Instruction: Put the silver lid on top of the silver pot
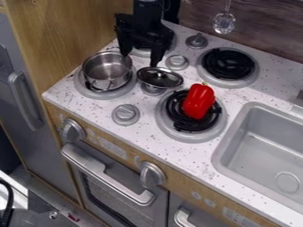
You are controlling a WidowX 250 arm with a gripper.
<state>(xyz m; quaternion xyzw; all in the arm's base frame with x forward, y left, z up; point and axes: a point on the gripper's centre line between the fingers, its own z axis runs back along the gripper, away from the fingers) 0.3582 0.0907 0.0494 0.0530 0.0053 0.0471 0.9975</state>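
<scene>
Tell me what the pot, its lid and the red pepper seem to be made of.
The pot looks like polished metal, likely stainless steel: its wall is silvery with bright reflections. The lid has a shiny silvery rim; its dark, glossy top could be glass or mirror-like metal. The pepper is probably smooth plastic, given its even red and glossy highlights.

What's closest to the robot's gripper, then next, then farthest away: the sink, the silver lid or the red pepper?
In the camera view, starting from the gripper:
1. Silver lid, just below it and a little right.
2. Red pepper, farther right, on a black burner.
3. Sink, at the right edge.
</scene>
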